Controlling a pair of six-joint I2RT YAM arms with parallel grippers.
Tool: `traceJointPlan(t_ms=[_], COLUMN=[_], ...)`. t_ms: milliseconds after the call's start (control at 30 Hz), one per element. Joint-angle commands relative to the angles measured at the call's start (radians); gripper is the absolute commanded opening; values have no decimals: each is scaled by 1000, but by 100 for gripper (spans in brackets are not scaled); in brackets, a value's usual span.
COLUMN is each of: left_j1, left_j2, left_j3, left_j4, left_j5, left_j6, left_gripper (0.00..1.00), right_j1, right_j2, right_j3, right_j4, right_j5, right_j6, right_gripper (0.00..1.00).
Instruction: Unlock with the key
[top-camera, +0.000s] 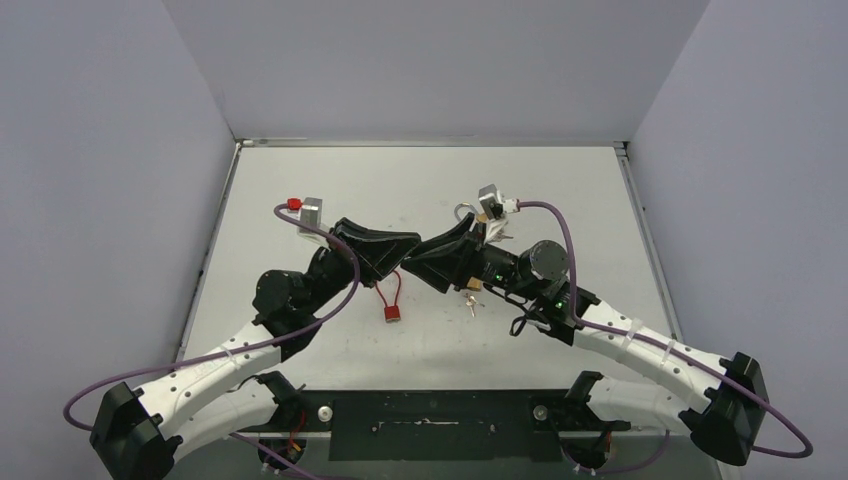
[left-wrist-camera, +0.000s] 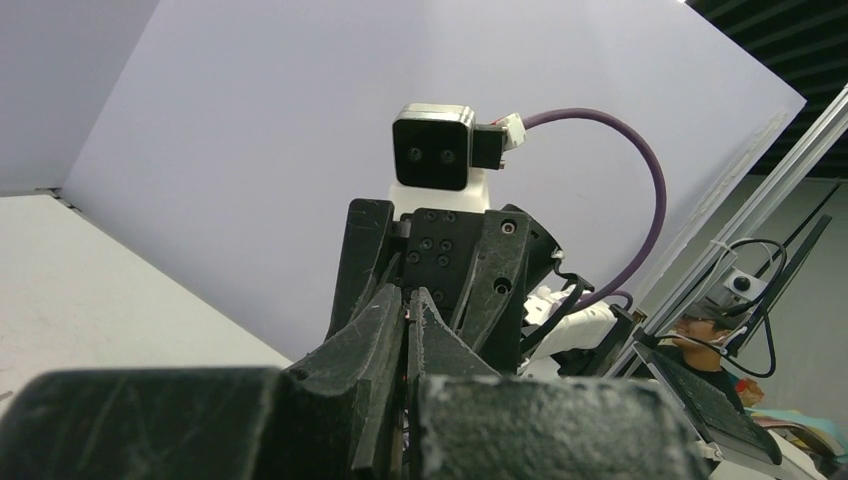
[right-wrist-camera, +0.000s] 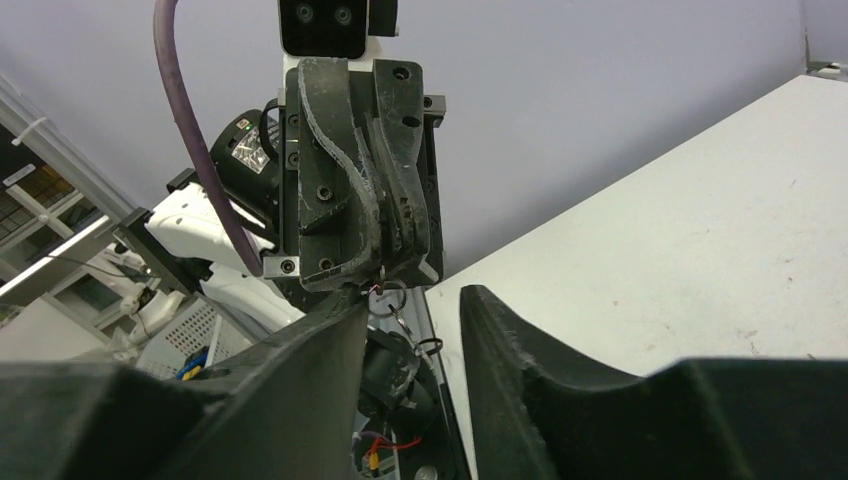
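2 grippers to note, nose to nose above the middle of the table (top-camera: 560, 200). Read the left gripper (right-wrist-camera: 385, 272) as fully closed, fingers pressed flat together in both wrist views. Note a thin ring (right-wrist-camera: 398, 305) hanging at its tips; cannot tell what is pinched there. Read the right gripper (right-wrist-camera: 413, 298) as parted, with a clear gap between its 2 fingers and nothing clamped, tips just below the left gripper's and the ring dangling at that gap. Locate the red padlock (top-camera: 393, 314) in the top view, just nearside of the meeting point, red loop toward the left gripper. Locate 1 brass-and-silver cluster (top-camera: 470, 296) beneath the right gripper; too small to identify.
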Motion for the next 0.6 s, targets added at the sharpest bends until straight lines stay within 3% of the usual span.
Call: traceJointPlan(t_ms=[0, 233, 333, 500, 567], left_j1=[-7, -7, -7, -7, -7], left_j2=[-5, -10, -13, -22, -18], left_j3=[18, 22, 19, 8, 4], left_j4=[65, 29, 11, -2, -3], left_j5=[11, 4, 4, -6, -1], left_j6=[-19, -39, -55, -96, -108], left_gripper=[0, 0, 0, 20, 23], right_j1=[-3, -4, -4, -7, -7], right_j2=[8, -19, -32, -59, -68], right_j3=[55, 52, 53, 53, 51], right_j4=[52, 32, -13, -76, -89], right_j5=[-51, -59, -62, -60, -58], right_j6=[-4, -52, -88, -136, -142], right_gripper=[36, 0, 0, 0, 0])
